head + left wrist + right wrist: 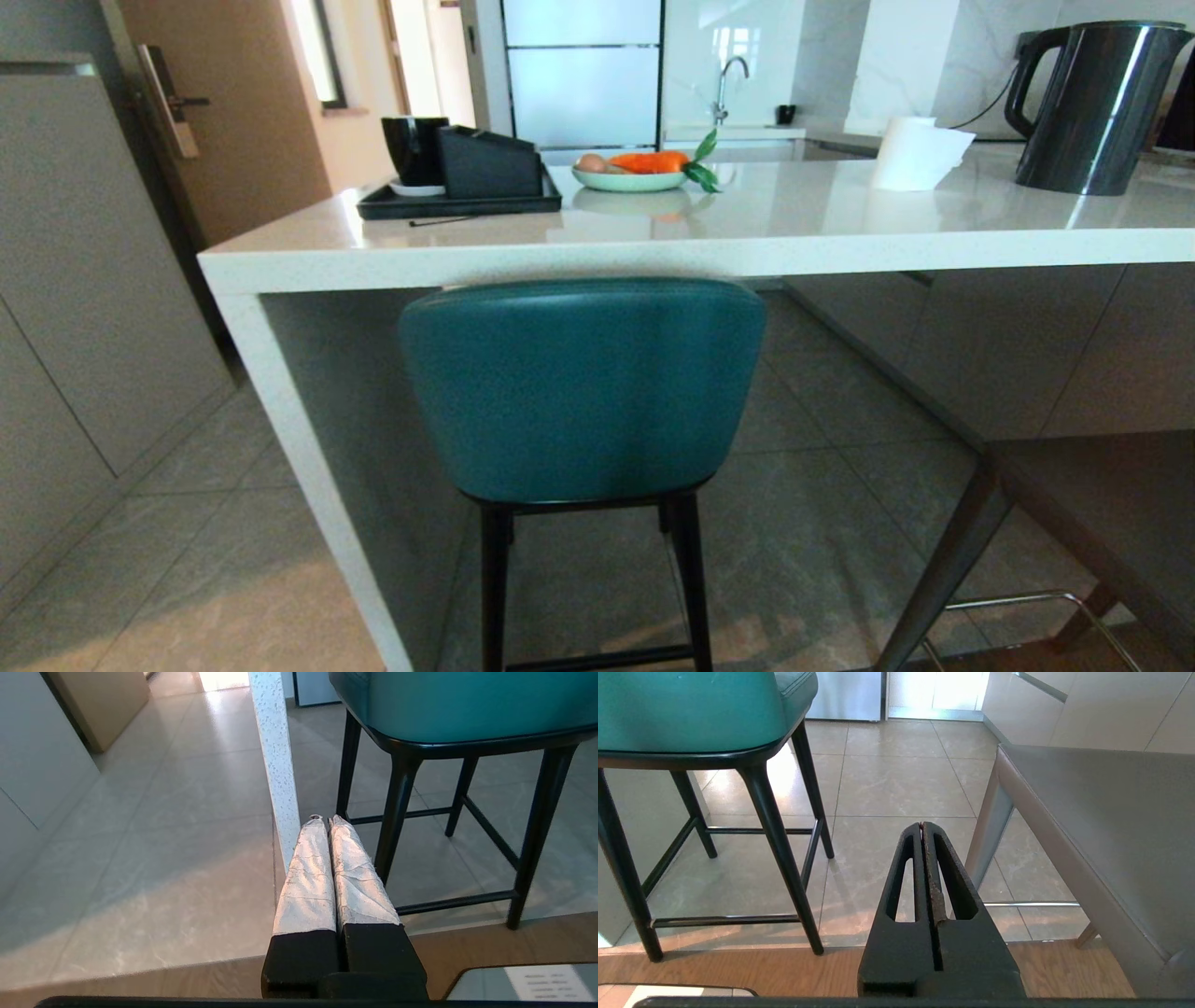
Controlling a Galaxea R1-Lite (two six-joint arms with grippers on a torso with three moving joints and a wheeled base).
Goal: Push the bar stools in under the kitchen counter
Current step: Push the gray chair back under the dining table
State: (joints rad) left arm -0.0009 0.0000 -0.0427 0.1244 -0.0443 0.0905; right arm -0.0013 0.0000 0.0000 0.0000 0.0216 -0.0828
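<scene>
Teal stool (581,392) stands square ahead, its back just below the table (709,252) edge. Open floor (187,560) to its left beyond the white slab leg (278,765); between it and the grey stool (1101,826) on the right, a clear tiled gap.

A black tray (411,207) carries a black mug (414,147) on a white saucer and a dark angled box (487,161). Just beside it sits a pale green plate (627,180) with a carrot (651,161) and an egg (590,162). Further right stand a paper towel roll (910,152) and a dark kettle (1090,107). Behind, a faucet (726,82) rises.
</scene>
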